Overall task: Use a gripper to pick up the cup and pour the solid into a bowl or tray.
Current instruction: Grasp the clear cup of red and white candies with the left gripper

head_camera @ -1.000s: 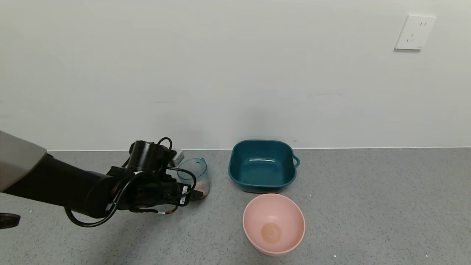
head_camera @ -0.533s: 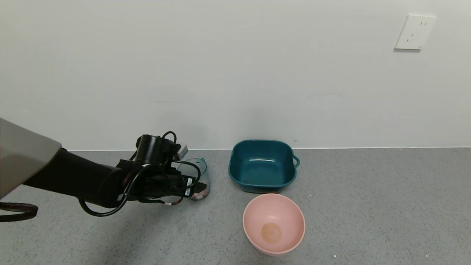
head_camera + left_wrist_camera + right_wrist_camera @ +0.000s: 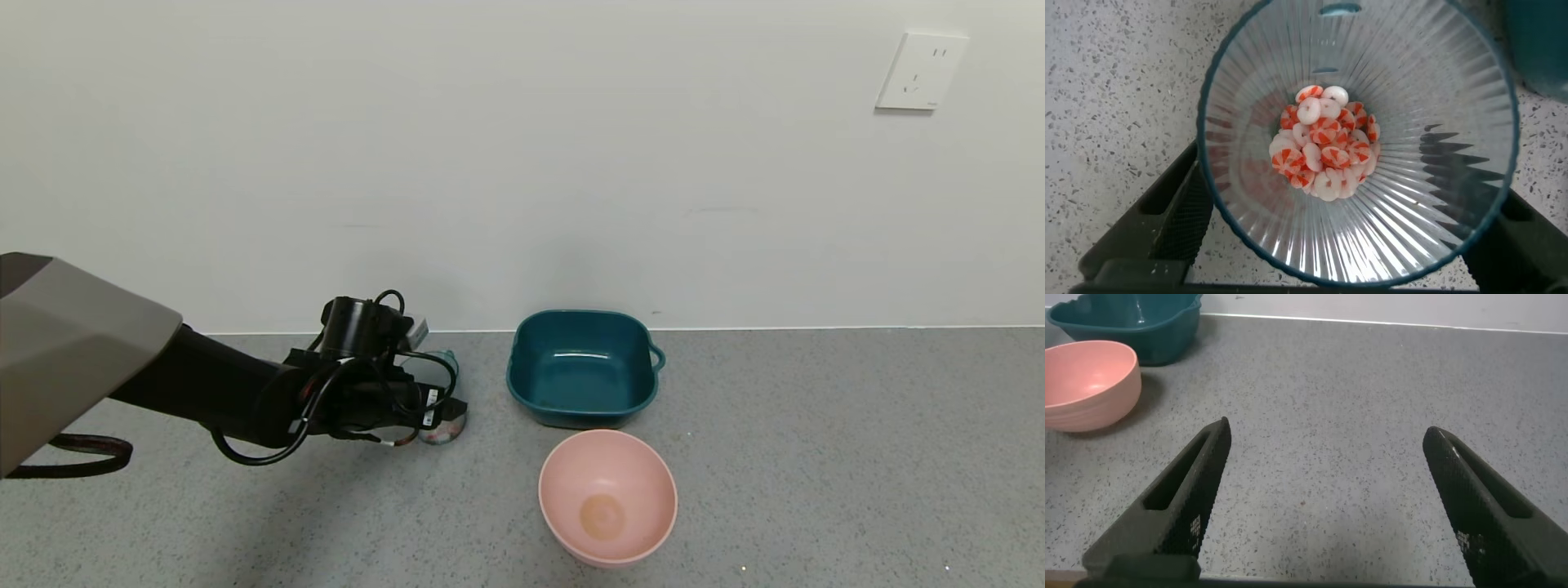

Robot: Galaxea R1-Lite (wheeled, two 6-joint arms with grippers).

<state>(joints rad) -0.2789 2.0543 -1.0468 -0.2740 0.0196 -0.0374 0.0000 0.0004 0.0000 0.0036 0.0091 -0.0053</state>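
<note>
Left gripper jaws straddle the cup, one each side, walls apparently touching; grip not confirmed. Cup upright on the table, solid inside. Teal bowl just beyond jaws. Right gripper idle, jaws spread.

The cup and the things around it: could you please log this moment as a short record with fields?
cup: upright on the grey counter, between the left gripper's fingers
left gripper: open around the cup
solid: orange-red and white pieces piled in the cup's bottom
teal basin: empty, right of the cup
pink bowl: in front of the basin
right gripper: open, over bare counter
</note>
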